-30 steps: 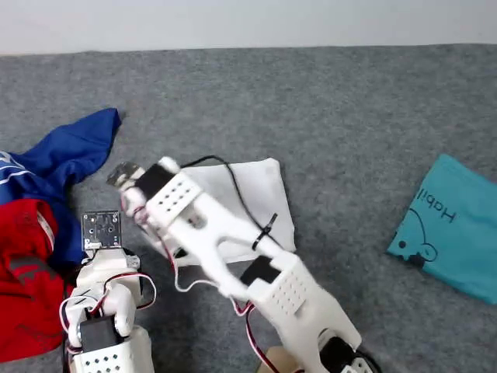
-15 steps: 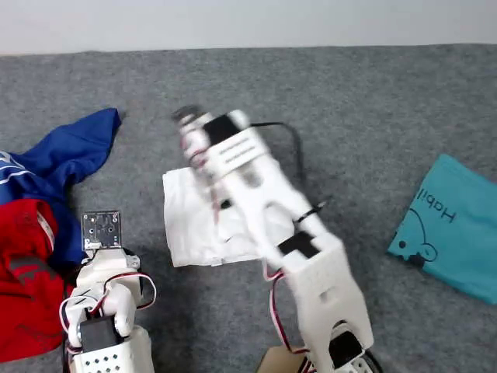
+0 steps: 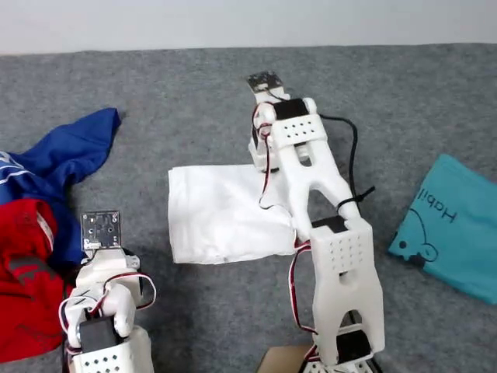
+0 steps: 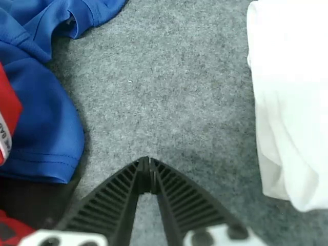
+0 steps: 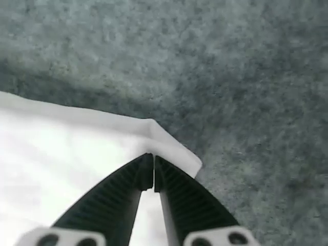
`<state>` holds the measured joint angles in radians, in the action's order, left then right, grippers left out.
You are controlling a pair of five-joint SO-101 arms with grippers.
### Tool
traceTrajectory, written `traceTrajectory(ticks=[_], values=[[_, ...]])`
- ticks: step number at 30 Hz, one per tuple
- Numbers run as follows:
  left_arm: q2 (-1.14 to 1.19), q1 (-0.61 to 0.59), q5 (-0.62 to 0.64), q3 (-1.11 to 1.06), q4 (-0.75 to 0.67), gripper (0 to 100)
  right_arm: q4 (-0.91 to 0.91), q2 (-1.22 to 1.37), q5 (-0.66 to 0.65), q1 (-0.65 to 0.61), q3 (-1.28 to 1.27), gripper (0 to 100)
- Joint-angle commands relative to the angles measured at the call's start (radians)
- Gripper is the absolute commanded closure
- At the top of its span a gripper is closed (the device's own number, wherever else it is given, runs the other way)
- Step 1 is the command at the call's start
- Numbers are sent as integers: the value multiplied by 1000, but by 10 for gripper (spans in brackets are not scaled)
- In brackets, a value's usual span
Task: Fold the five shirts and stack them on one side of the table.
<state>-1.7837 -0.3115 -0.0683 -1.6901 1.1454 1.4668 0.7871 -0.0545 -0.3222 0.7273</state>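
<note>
The right claw is hanging with its two fingers pressed together, its tips sitting right over one corner of the white shirt. Whether any cloth is being pinched between them cannot be told. In the high view its arm is stretching up the middle of the frame and ending at the shirt's upper right corner. The white shirt is lying in the centre of the frame on the gray table. It is forming a rough rectangle, mostly flat but rumpling along its lower edge.

The left claw is closed tight too, holding nothing. It is pointing at bare table between the white shirt and the blue shirt. Its arm is sitting in the lower left of the high view.

At the left edge the blue shirt is sprawling in a crumpled heap. The red shirt is bunching up just below it and touching it. At the right edge a teal shirt is lying flat and squared off, well apart from the others.

Judging by this, the job is looking early. The teal shirt is appearing folded and the white one seems midway through folding. The blue and red ones are waiting in their heap, and no stack is forming yet.
</note>
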Motion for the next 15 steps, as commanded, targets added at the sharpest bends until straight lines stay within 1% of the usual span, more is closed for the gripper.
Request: traceTrajectory(ticks=[1, 4, 8, 11, 15], values=[[-3, -5, 9, 4, 6, 994, -18, -28, -18, 8, 52, 988], [-3, -5, 9, 4, 6, 994, -51, -7, -52, 61, 52, 988], [-3, -5, 9, 4, 6, 994, -74, 18, -54, 108, 52, 988], [-3, -5, 9, 4, 6, 994, -56, -24, -54, 104, 52, 988], [-3, -5, 9, 4, 6, 994, 5, -145, -52, 58, 52, 988]])
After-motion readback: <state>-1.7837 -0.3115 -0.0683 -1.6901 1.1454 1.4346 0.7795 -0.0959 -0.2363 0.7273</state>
